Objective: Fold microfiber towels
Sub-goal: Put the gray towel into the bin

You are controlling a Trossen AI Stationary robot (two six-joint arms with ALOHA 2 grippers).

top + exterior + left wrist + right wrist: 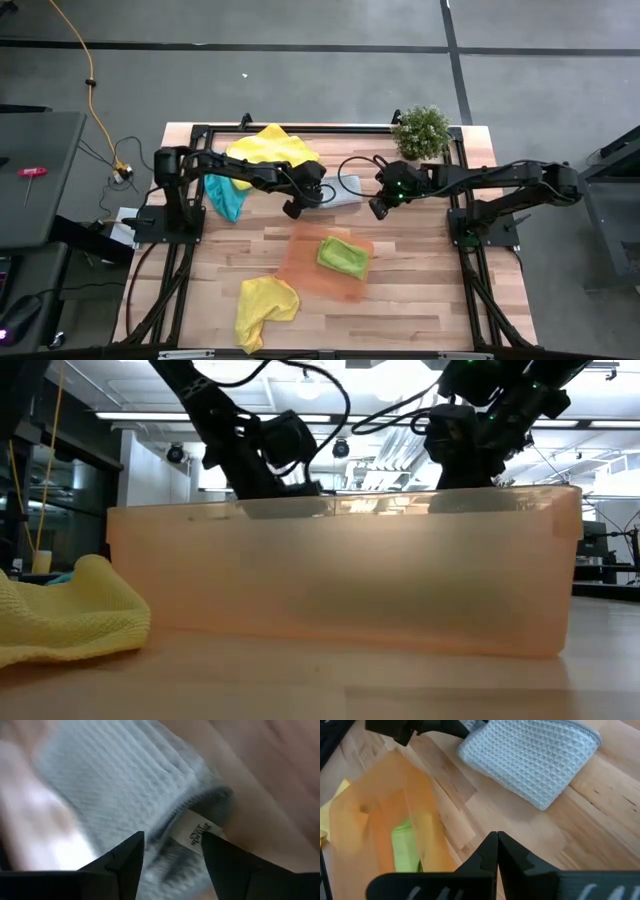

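Folded grey towel (125, 775) lies just beyond the spread-fingered left hand (172, 850).

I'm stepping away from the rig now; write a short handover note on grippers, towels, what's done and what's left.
Left gripper: open, over the folded light grey waffle-weave towel at the table's far middle.
Right gripper: shut, empty, beside that towel.
Done: folded lime green towel lies in the translucent orange tray; grey one looks folded, not yet in the tray.
Left: crumpled yellow towel and teal-blue towel at far left, second yellow towel at the near edge, all unfolded.
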